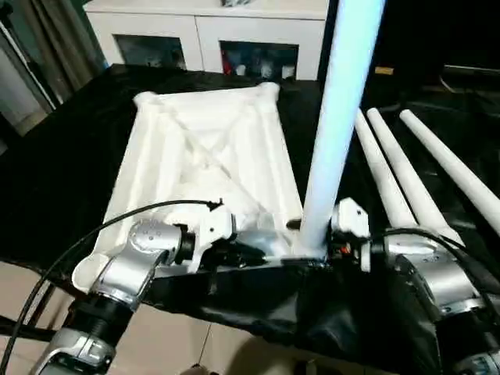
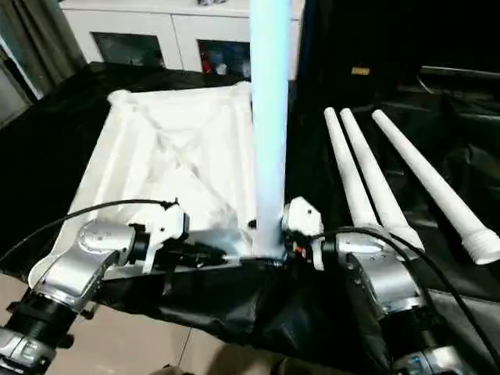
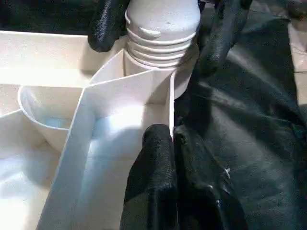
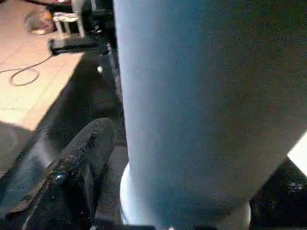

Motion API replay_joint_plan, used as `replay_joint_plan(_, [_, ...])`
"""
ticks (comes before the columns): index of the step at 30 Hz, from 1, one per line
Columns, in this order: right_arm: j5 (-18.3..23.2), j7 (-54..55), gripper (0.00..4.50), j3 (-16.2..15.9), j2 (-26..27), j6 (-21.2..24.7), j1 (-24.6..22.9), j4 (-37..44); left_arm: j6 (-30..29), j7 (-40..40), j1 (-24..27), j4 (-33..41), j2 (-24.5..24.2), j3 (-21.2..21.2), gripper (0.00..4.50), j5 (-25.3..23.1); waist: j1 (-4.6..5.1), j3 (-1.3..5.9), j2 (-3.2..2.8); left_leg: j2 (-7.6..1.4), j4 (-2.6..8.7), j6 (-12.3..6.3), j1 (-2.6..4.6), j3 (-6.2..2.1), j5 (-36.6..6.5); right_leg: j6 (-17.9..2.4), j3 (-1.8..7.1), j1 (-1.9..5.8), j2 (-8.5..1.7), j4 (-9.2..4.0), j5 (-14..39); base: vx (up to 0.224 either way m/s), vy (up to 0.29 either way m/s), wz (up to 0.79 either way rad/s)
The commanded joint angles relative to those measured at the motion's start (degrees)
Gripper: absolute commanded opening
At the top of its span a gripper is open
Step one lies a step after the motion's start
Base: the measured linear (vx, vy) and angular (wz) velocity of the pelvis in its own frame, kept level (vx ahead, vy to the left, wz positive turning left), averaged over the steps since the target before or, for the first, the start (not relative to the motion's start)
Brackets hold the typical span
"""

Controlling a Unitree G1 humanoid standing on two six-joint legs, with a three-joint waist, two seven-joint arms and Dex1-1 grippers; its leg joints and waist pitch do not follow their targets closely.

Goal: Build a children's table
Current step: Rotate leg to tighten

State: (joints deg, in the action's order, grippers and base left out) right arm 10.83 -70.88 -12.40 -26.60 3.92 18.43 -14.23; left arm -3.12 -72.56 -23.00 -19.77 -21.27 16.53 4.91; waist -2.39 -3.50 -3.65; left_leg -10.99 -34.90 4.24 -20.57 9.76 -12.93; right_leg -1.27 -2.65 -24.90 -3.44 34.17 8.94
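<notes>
Presently: upturned tabletop (image 1: 207,164), landmark. Near edge: left gripper (image 3: 168,158) clenched on its rim wall. Near right socket: upright leg (image 1: 337,117), threads part-seated, right gripper (image 3: 158,28) spread around it. Advice: keep vertical while twisting. Right, beyond: three spare legs (image 2: 375,176).

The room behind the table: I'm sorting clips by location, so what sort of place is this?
Probably a home-like room or a lab mock-up: a white glass-door cabinet with curtains beside it, a tiled floor, and a work surface draped in black cloth.
</notes>
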Motion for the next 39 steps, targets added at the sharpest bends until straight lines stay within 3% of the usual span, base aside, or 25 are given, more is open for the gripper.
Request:
replay_joint_plan(1, [-0.95, -3.1, 3.41, -3.72, 0.03, -0.08, -0.32, 0.9, 1.35, -0.1, -1.34, 2.25, 0.13, -0.6, 0.0, 2.1, 0.08, 3.75, 1.06, -1.66, 3.6, -8.41, -0.4, -0.02, -3.38, -14.41, 2.07, 4.35, -3.53, -3.27, 9.18, 0.0, 0.0, 0.0])
replay_joint_plan(7, [-1.3, -3.21, 2.95, -4.53, -0.14, -0.35, -0.32, 0.77, 1.54, -0.47, -1.56, 1.85, -0.24, -0.66, 0.0, 2.06, 0.14, 3.7, 1.15, -1.57, 3.65, -7.77, -0.33, 0.01, -3.89, -13.69, 2.05, 4.28, -3.45, -3.54, 11.07, 0.0, 0.0, 0.0])
replay_joint_plan(9, [-1.33, -3.39, 2.78, -4.64, -0.13, -0.21, -0.6, 1.05, 1.66, -0.32, -1.55, 1.74, -0.26, -0.69, 0.0, 1.84, 0.15, 3.69, 1.52, -1.58, 3.68, -7.97, -0.41, 0.0, -3.41, -13.54, 2.04, 4.3, -3.44, -3.47, 10.93, 0.0, 0.0, 0.0])
replay_joint_plan(17, [-0.12, 1.45, 2.72, -3.03, 2.97, 2.08, -0.91, 0.74, 1.46, 4.4, -1.5, 1.58, 1.56, -1.86, 0.0, 0.84, 0.32, 3.49, 1.51, -1.55, 3.77, -7.62, -0.37, 0.03, -3.93, -12.86, 2.04, 4.12, -3.39, -3.76, 12.67, 0.0, 0.0, 0.0])
replay_joint_plan(20, [-2.64, 12.08, 2.72, -0.58, 7.31, 1.35, 0.2, -2.29, 0.24, 12.42, -3.1, -0.04, 4.35, -2.84, 0.0, -1.7, 0.67, 3.32, 1.49, -1.43, 3.85, -6.26, -0.33, 0.06, -5.35, -12.25, 2.07, 3.96, -3.37, -4.14, 14.9, 0.0, 0.0, 0.0])
replay_joint_plan(23, [-4.36, 23.64, 2.72, 2.51, 12.01, 2.35, 2.36, -6.82, -1.17, 19.61, -4.78, -1.48, 7.56, -3.91, 0.0, -3.26, 1.4, 3.13, 1.62, -1.02, 4.15, -3.97, -0.43, -0.14, -6.75, -10.3, 1.88, 4.06, -3.33, -4.67, 20.1, 0.0, 0.0, 0.0])
replay_joint_plan(25, [-4.55, 36.01, 2.72, 6.39, 17.28, 4.17, 5.22, -11.42, -2.86, 25.92, -5.58, -0.89, 11.2, -4.45, 0.0, -4.41, 2.3, 3.15, 1.24, -0.91, 4.12, -2.9, -0.46, -0.22, -7.04, -10.27, 1.88, 4.05, -3.3, -4.76, 19.53, 0.0, 0.0, 0.0])
replay_joint_plan(28, [-4.24, 39.84, 2.72, 7.69, 19.06, 4.97, 6.25, -12.84, -3.5, 27.93, -5.72, -0.55, 12.53, -4.45, 0.0, -4.75, 2.95, 3.38, 1.29, -0.72, 3.89, -3.9, -0.72, -0.21, -6.14, -11.16, 1.89, 4.31, -3.19, -4.6, 16.59, 0.0, 0.0, 0.0])
replay_joint_plan(29, [-4.42, 43.48, 2.72, 8.47, 20.92, 5.14, 7.27, -14.01, -3.98, 31.21, -5.91, -0.54, 14.28, -4.62, 0.0, -5.39, 3.0, 3.4, 0.93, -0.72, 3.85, -4.15, -0.66, -0.19, -6.17, -11.45, 1.91, 4.2, -3.23, -4.63, 16.15, 0.0, 0.0, 0.0])
replay_joint_plan(30, [-5.01, 46.71, 2.72, 8.92, 22.38, 5.08, 8.18, -15.05, -4.47, 33.78, -6.05, -0.67, 15.83, -4.8, 0.0, -5.77, 3.25, 3.51, 1.15, -0.65, 3.82, -4.51, -0.85, -0.27, -5.54, -11.61, 1.8, 4.47, -3.26, -4.64, 15.5, 0.0, 0.0, 0.0])
replay_joint_plan(34, [-7.62, 49.87, 2.72, 8.47, 25.71, 2.61, 10.25, -17.67, -3.6, 37.71, -6.27, -1.96, 18.91, -3.66, 0.0, -7.7, 3.27, 3.78, 1.0, -0.75, 3.6, -6.27, -1.02, -0.28, -2.66, -13.62, 1.77, 4.6, -3.2, -3.94, 9.23, 0.0, 0.0, 0.0])
replay_joint_plan(35, [-7.92, 49.64, 2.72, 8.13, 25.82, 2.38, 10.41, -17.8, -3.57, 37.9, -6.37, -2.12, 19.05, -3.46, 0.0, -7.86, 3.3, 3.77, 1.38, -0.77, 3.59, -6.61, -0.99, -0.21, -2.57, -13.85, 1.77, 4.57, -3.15, -3.96, 8.63, 0.0, 0.0, 0.0])
replay_joint_plan(36, [-8.02, 49.32, 3.26, 7.92, 25.81, 2.09, 10.46, -17.75, -3.5, 37.67, -6.46, -2.18, 19.02, -3.25, 0.0, -7.88, 3.19, 3.75, 1.14, -0.77, 3.57, -7.19, -0.87, -0.18, -2.64, -14.38, 1.78, 4.56, -3.18, -3.84, 8.01, 0.0, 0.0, 0.0])
replay_joint_plan(37, [-7.96, 49.3, 3.26, 7.81, 25.8, 1.92, 10.5, -17.79, -3.54, 37.66, -6.49, -2.14, 18.98, -3.08, 0.0, -7.91, 3.18, 3.74, 1.47, -0.86, 3.58, -7.86, -0.84, -0.11, -2.53, -14.68, 1.83, 4.55, -3.21, -3.83, 7.45, 0.0, 0.0, 0.0])
replay_joint_plan(39, [-7.62, 46.24, 3.42, 6.79, 24.49, 1.61, 10.28, -16.87, -3.1, 34.26, -5.94, -1.22, 16.88, -2.3, 0.0, -7.42, 3.13, 3.61, 1.27, -0.93, 3.6, -8.54, -0.82, -0.13, -2.95, -14.89, 1.81, 4.55, -3.32, -3.83, 8.07, 0.0, 0.0, 0.0])
